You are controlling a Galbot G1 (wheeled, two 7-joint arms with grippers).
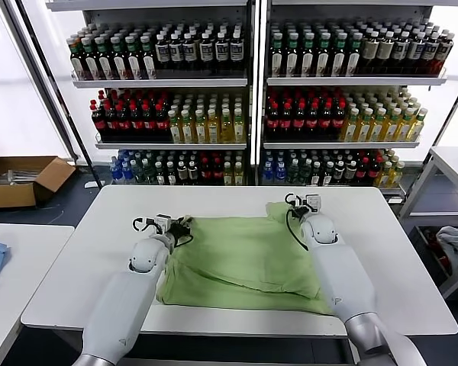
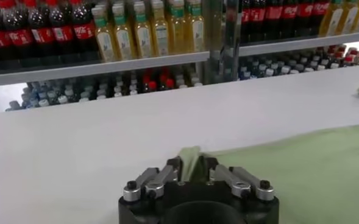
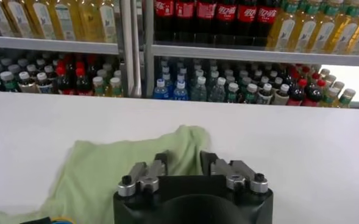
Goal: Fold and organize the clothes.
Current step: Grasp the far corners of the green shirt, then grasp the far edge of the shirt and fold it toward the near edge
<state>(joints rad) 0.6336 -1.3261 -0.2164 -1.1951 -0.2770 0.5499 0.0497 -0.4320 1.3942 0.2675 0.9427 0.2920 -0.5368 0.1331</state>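
Both arms filled lower frame of head view, elbows cut off at bottom edge. Left gripper (image 1: 182, 226) pinched soft fold of light green shirt (image 1: 244, 263) at its left edge; fabric tuft stood between fingers. Right gripper (image 1: 291, 204) sat on bunched upper right corner; grip on cloth hard to make out. Shirt lay wrinkled on white table (image 1: 76, 267), centre frame; collar, buttons hidden.
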